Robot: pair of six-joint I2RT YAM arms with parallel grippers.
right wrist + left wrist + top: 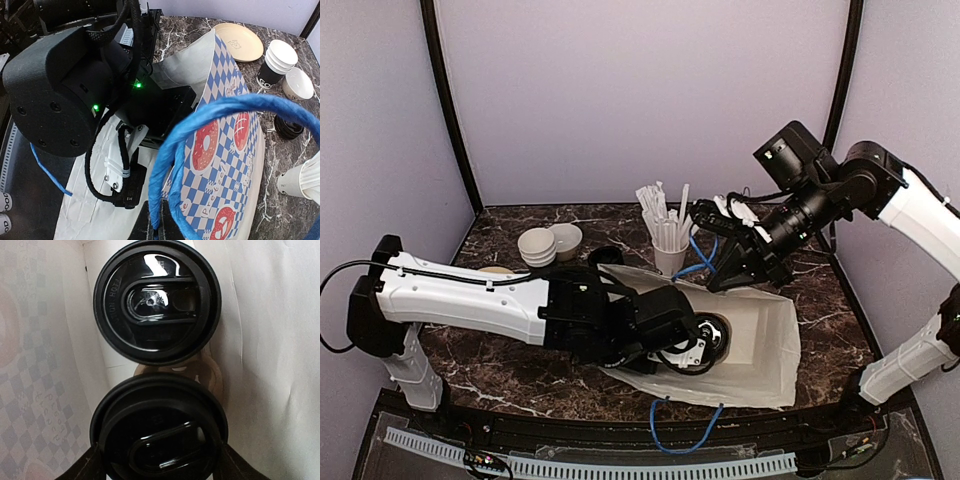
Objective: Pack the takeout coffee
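Two takeout coffees point(157, 302), one paper bag point(760, 330)

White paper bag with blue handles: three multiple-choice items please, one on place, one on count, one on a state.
1. Relative to the white paper bag, the black-lidded takeout cups are: A) above it B) inside it C) beside it
2. How many lidded cups show in the left wrist view? A) two B) one C) three
3. The right gripper is: A) open B) shut on nothing C) shut on the bag's blue rope handle
B, bag walls surround them; A, two lids, one behind the other; C, the handle runs into its closed jaws.
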